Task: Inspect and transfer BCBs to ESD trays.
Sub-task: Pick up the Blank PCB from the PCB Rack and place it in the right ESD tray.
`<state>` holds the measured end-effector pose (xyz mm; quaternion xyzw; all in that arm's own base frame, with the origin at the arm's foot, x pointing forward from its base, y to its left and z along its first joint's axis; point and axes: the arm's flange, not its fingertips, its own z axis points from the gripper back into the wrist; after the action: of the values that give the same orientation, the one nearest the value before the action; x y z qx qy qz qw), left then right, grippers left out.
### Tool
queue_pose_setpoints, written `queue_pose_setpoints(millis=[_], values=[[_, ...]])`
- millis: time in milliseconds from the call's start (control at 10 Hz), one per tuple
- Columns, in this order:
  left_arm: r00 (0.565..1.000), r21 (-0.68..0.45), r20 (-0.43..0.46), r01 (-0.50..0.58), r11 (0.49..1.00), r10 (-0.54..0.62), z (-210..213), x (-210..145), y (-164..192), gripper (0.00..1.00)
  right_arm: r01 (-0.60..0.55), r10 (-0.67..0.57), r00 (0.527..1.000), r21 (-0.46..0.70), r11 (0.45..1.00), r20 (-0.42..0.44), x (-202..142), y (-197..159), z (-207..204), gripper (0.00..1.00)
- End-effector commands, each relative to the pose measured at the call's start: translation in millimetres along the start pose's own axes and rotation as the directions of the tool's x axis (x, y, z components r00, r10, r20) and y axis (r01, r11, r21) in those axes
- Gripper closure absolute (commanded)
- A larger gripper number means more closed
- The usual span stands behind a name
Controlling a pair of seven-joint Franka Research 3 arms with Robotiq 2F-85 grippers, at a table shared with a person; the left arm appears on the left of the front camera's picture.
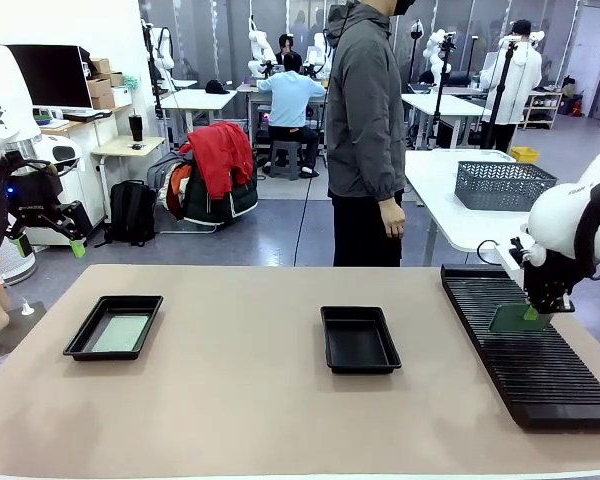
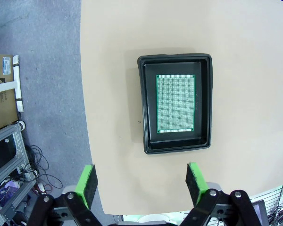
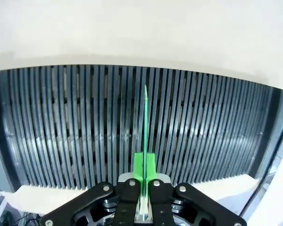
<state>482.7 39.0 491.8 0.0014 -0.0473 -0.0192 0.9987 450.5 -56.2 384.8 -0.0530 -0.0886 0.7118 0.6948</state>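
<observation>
our right hand (image 3: 145, 162) was clamped on the top edge of a board (image 3: 145, 117), which stood upright on edge in a slot of the rack (image 3: 61, 127). the board sat in the rack's far half, at the right side of the worktop (image 1: 240, 400). we judged the step in hand to be the pick: grip made, lift already begun. the lift called for a straight pull up along the slot, so the board would not scrape or jam on the ribs at either side. after that would come a turn for inspection and the carry to a tray. the middle tray (image 1: 360, 345) lay empty, well apart from the rack, with bare worktop between. the left tray (image 2: 174, 59) held a second board (image 2: 176, 103) flat on its floor, clear of the rim all round. our left hand (image 2: 142, 181) hung high by the worktop's left side, fingers apart and holding nothing, looking down on that tray. a person (image 1: 365, 130) stood at the far side with hands off the worktop, so we judged the way across open.
</observation>
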Motion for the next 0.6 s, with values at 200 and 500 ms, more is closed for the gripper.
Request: queue_pose_setpoints(millis=[200,500], values=[[1.000,-0.003,0.006,0.006,1.000,-0.006,-1,-1,1,0.00,-0.021,0.022,1.000,0.056,0.998,-0.008,4,2,120,1.00],[1.000,-0.003,0.006,0.006,1.000,-0.006,-1,-1,1,0.00,-0.015,0.016,1.000,0.092,0.996,-0.012,5,-2,199,1.00]])
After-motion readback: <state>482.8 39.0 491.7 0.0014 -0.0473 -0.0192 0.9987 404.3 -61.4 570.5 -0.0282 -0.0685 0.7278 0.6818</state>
